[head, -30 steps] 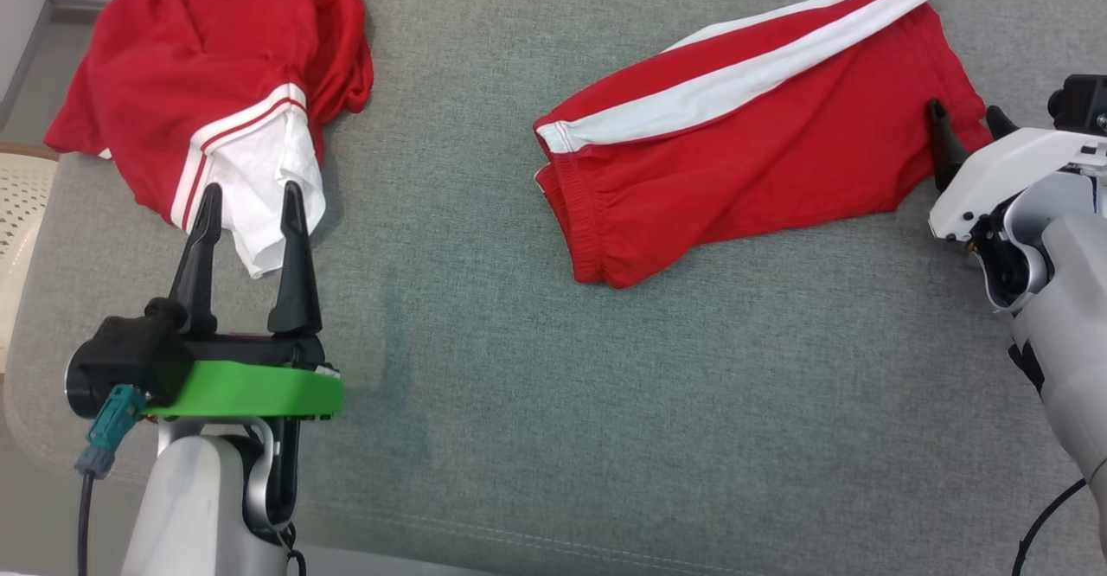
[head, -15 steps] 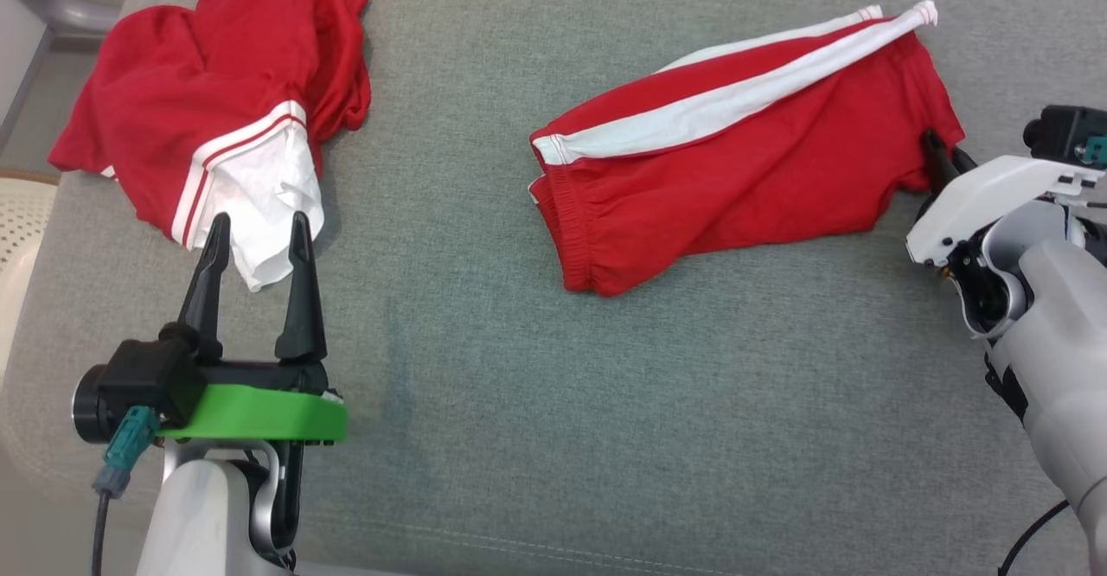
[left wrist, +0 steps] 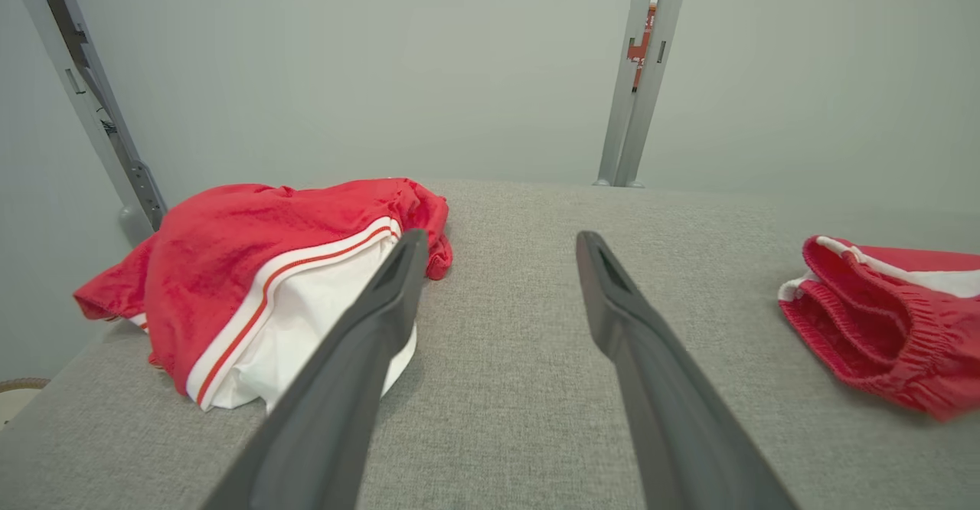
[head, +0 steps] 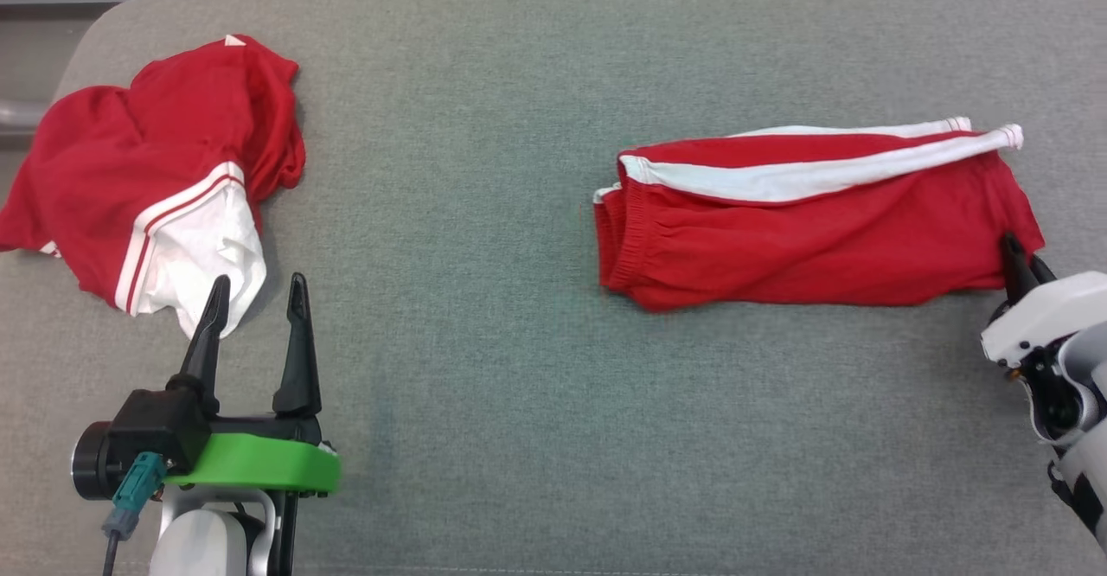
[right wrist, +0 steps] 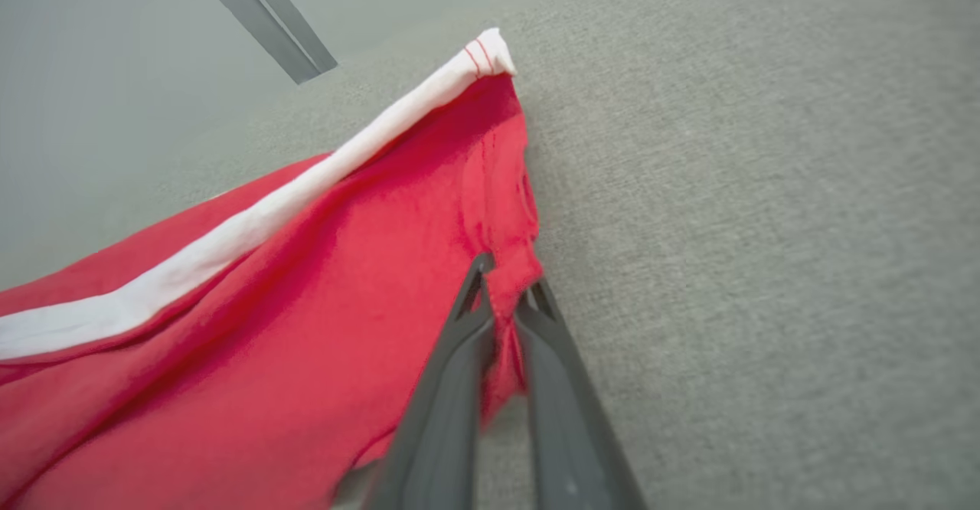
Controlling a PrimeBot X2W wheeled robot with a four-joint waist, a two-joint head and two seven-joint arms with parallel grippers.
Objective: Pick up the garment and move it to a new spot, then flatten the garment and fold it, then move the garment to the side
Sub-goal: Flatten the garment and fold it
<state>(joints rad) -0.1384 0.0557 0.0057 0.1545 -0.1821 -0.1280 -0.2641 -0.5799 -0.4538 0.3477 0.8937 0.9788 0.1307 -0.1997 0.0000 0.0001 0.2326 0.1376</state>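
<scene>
Folded red shorts with a white side stripe lie on the grey cushion at the right, waistband facing left. My right gripper is shut on the shorts' lower right hem corner; the right wrist view shows red cloth pinched between the two fingers at my right gripper. My left gripper stands open at the lower left, holding nothing, its tips just short of the white edge of a crumpled red and white garment. In the left wrist view that crumpled garment lies beside the left finger.
The grey cushion has free room in the middle and front. Its back edge meets a pale wall with metal posts. The shorts' waistband shows at the right of the left wrist view.
The head camera has tilted, shifting the whole picture down. The right gripper closed on the shorts' hem corner and pulled it rightward, straightening the shorts from slanted to level. The left gripper stayed open.
</scene>
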